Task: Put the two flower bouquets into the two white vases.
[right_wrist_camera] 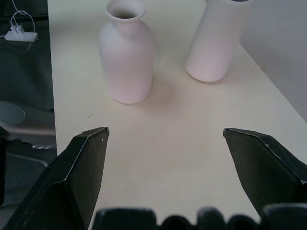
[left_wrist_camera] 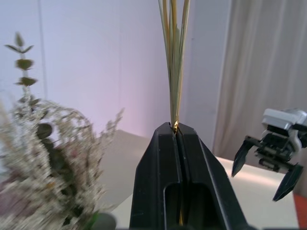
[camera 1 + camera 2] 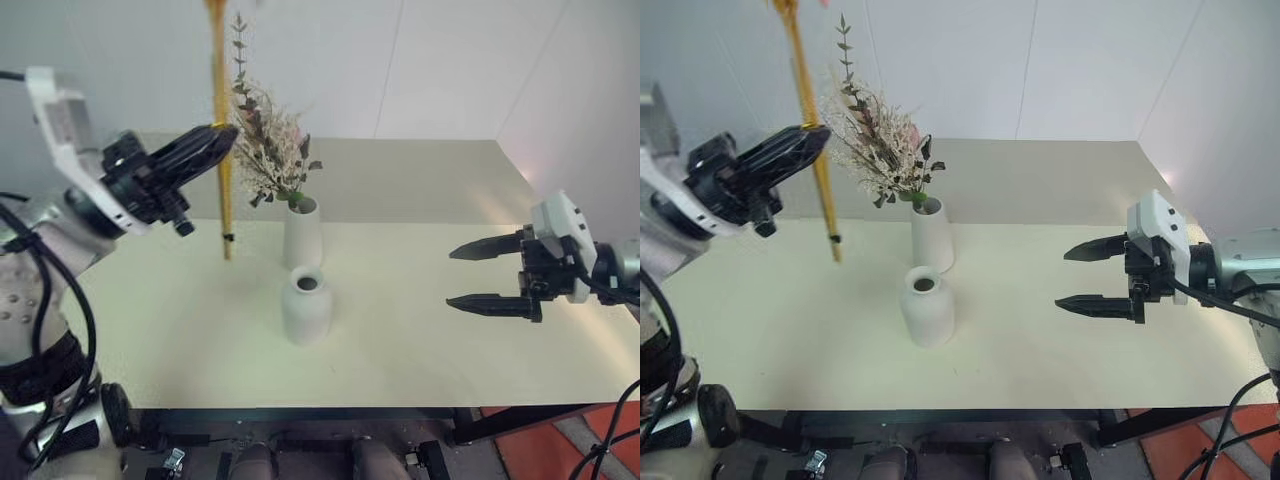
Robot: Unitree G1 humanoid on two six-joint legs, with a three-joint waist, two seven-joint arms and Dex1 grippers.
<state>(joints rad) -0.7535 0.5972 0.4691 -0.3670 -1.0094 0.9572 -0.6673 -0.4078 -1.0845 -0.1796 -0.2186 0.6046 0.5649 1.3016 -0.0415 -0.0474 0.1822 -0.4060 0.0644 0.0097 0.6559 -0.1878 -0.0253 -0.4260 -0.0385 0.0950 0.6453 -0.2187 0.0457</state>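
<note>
My left tool [image 3: 228, 135] clenches the yellow-stemmed bunch [image 3: 222, 130], blooms cut off above; right tool [image 3: 480, 275] released over the desk [image 3: 420, 330].

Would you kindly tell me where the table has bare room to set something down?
Bare tabletop lies behind the vases, between the short vase and right claw, and left of it. Crowded only centrally, where the two vases stand.

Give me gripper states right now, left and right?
Left gripper: closed on the yellow-stemmed bunch, held upright above the table.
Right gripper: open, holding nothing.
</note>
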